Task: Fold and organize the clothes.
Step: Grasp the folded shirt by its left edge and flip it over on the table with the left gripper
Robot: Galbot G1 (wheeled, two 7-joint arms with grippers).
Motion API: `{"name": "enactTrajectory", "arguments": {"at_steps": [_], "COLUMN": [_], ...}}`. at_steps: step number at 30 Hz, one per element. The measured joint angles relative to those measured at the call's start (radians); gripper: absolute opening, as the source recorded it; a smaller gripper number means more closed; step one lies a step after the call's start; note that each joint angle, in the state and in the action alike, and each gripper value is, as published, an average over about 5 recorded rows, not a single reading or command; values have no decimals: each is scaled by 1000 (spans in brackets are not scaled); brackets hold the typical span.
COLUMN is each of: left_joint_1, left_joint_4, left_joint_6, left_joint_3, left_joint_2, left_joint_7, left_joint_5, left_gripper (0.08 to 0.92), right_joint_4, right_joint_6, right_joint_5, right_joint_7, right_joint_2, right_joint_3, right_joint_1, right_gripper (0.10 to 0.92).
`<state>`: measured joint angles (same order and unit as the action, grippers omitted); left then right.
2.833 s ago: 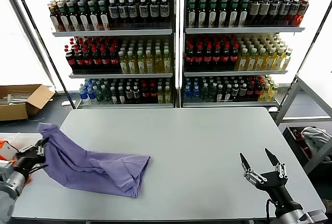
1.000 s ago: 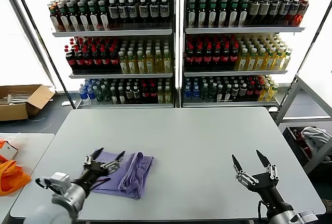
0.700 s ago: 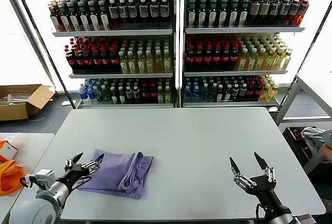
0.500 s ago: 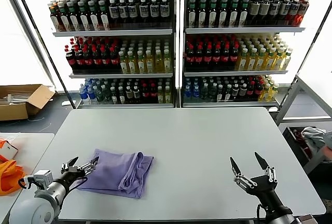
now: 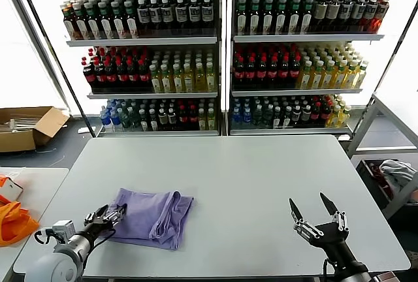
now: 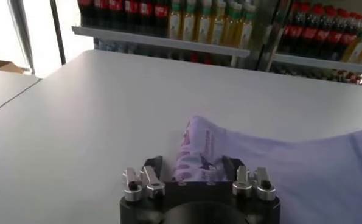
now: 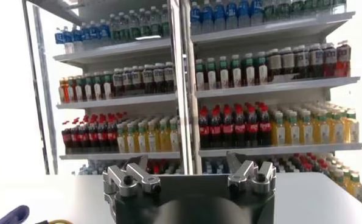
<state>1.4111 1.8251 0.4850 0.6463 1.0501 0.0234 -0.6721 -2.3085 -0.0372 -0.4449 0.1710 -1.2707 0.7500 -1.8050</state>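
The lavender T-shirt (image 5: 153, 215) lies folded in a flat packet on the grey table (image 5: 248, 171), front left. My left gripper (image 5: 110, 215) is open, low at the shirt's left edge. In the left wrist view the shirt (image 6: 272, 164) has a corner with small dark-and-white figures showing, and this corner lies between my left gripper's (image 6: 193, 168) spread fingers (image 6: 152, 165); the jaws are not closed on it. My right gripper (image 5: 316, 213) is open and empty over the table's front right, far from the shirt. In the right wrist view the right gripper (image 7: 187, 163) points at the shelves.
Shelves of bottles (image 5: 222, 53) stand behind the table. A side table on the left carries an orange cloth (image 5: 13, 220). A cardboard box (image 5: 26, 125) sits on the floor at far left. A grey-white cloth bundle (image 5: 396, 173) lies right of the table.
The left gripper, which held the shirt raised at the left, has let go; the shirt now lies folded flat. The gripper drew back left and settled open at the shirt's edge. The right gripper barely moved.
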Motion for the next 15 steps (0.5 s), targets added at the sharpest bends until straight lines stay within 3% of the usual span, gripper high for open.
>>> {"name": "enactTrajectory", "arguments": {"at_steps": [15], "left_joint_1": [25], "left_joint_4": [7], "left_joint_6": [-63], "left_joint_3": [33], "left_joint_2": [14], "left_joint_7": [-1], "left_joint_5": [20], "left_gripper": [180], "right_joint_4": [11], "right_joint_6": [2], "right_joint_5": [-23], "right_joint_7": [-2], "right_joint_2": [10], "right_joint_3": [8], "right_joint_1": [10], "right_gripper": [823]}}
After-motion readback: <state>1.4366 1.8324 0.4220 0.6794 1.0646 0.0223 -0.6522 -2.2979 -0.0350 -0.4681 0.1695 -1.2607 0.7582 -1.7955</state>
